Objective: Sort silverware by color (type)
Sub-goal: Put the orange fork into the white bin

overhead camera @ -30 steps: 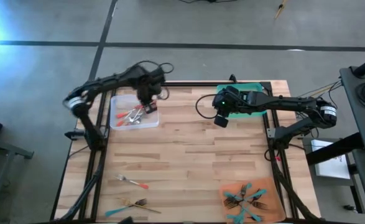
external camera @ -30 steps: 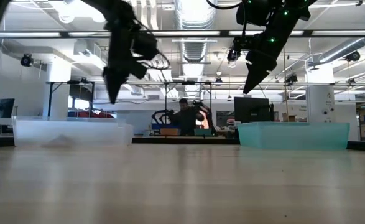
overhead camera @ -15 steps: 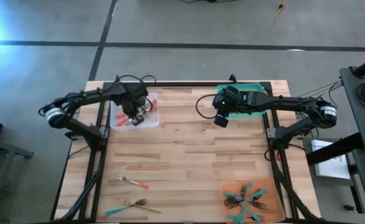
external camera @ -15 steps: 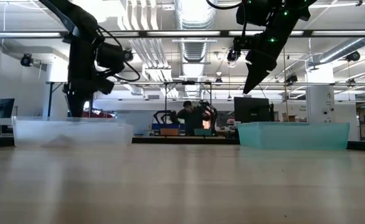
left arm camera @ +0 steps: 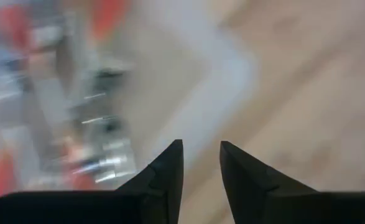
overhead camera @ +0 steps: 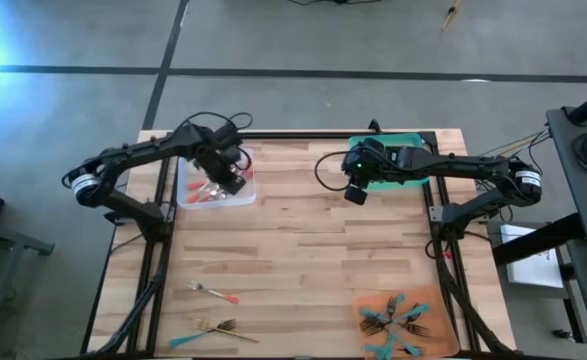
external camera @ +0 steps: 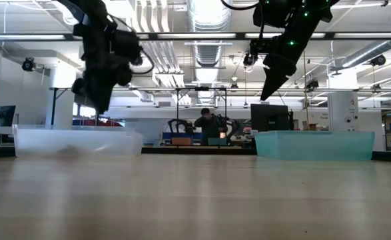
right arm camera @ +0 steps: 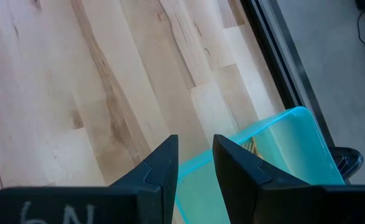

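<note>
Since the earlier frames the left arm has swung across the far-left corner, so its left hand [overhead camera: 231,181] now hangs over the clear plastic tray [overhead camera: 241,198], fingers slightly apart with nothing between them. Largest is the pale wooden plank worktop [overhead camera: 303,260]. The right arm has not shifted; its right hand [overhead camera: 354,193] waits beside the teal plastic tray [overhead camera: 411,141], fingers a little apart and empty. An orange tray [overhead camera: 438,300] sits at the near right.

Red-handled silverware [overhead camera: 207,189] lies in the clear tray, teal-handled forks [overhead camera: 393,322] fill the orange tray, and a loose red-handled fork [overhead camera: 212,291] plus a gold-toned fork [overhead camera: 216,325] wait at the near left of the worktop.

Those thin, flat pieces risk slipping from a shallow pinch. The gold fork seems to lie across a teal-handled piece, so one grab might drag both and spoil the sort.

Only "6N" shows, handwritten on the right hand's body in its wrist view.
</note>
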